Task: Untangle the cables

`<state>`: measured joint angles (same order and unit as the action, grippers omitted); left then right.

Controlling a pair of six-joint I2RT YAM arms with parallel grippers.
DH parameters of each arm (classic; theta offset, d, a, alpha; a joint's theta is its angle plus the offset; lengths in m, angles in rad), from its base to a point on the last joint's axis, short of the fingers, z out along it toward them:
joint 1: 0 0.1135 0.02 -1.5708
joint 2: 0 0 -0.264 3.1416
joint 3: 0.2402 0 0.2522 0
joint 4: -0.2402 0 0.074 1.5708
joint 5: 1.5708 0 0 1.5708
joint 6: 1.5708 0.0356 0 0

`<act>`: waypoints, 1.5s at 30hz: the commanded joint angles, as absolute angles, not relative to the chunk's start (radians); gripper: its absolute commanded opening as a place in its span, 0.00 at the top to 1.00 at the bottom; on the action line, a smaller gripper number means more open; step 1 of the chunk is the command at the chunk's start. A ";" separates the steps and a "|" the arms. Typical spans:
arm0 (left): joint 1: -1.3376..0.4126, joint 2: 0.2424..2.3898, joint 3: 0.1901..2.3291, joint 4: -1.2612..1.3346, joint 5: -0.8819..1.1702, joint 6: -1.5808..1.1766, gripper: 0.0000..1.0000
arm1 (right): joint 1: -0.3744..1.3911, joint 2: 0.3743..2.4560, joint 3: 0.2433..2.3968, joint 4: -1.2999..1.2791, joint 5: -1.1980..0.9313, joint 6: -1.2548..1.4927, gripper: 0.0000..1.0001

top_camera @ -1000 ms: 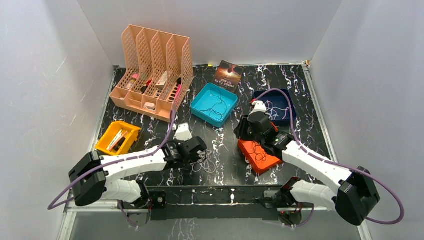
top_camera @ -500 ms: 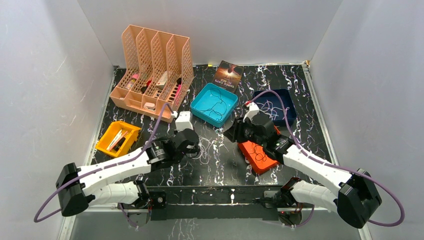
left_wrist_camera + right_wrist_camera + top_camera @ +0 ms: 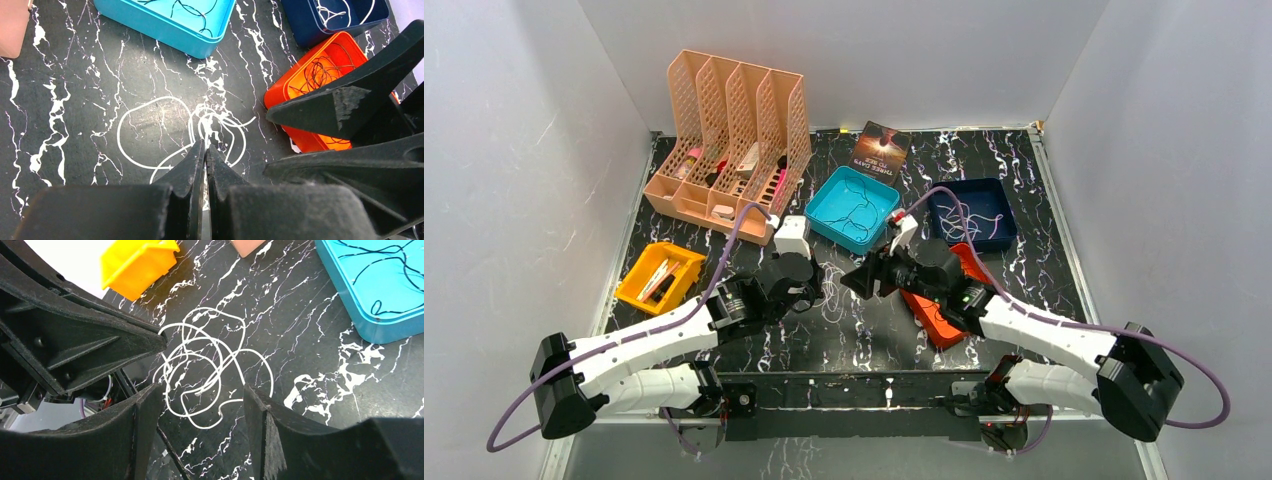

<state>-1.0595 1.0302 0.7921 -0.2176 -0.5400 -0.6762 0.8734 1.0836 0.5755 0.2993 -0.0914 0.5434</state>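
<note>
A tangle of thin white cable (image 3: 836,302) hangs in loops from my left gripper above the black marbled table between the two arms. It shows in the left wrist view (image 3: 150,112) and in the right wrist view (image 3: 210,365). My left gripper (image 3: 810,285) is at the tangle's left edge. Its jaws (image 3: 205,148) are pressed together, and a strand of the cable runs into their tip. My right gripper (image 3: 861,280) is open (image 3: 202,407) and hovers at the tangle's right side, with the loops in front of its fingers. The two grippers nearly face each other.
A teal tray (image 3: 824,222) with a dark cable stands behind the tangle. A navy tray (image 3: 1009,228) with a white cable is at the back right. An orange tray (image 3: 946,326) with a thin cable lies under the right arm. A yellow bin (image 3: 661,275), a peach file rack (image 3: 729,140) and a booklet (image 3: 881,150) are also here.
My right gripper has swung left from over the orange tray to the tangle. My left gripper has moved a little farther from the arm bases and stays at the cable.
</note>
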 commanded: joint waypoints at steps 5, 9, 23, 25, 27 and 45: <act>-1.051 1.014 0.827 -0.180 -0.522 -0.658 1.00 | 0.921 1.152 0.603 0.414 -0.030 0.532 0.30; -1.049 1.009 0.818 -0.161 -0.502 -0.654 1.00 | 0.925 1.187 0.609 0.452 -0.009 0.539 0.29; -1.049 1.021 0.806 -0.150 -0.467 -0.647 1.00 | 0.926 1.239 0.647 0.508 -0.003 0.569 0.28; -1.049 1.020 0.804 -0.153 -0.470 -0.649 1.00 | 0.926 1.227 0.641 0.499 0.015 0.569 0.28; -1.049 1.017 0.798 -0.153 -0.474 -0.653 1.00 | 0.928 1.210 0.640 0.471 0.056 0.569 0.29; -1.049 1.033 0.802 -0.153 -0.485 -0.670 1.00 | 0.928 1.187 0.604 0.474 0.002 0.576 0.30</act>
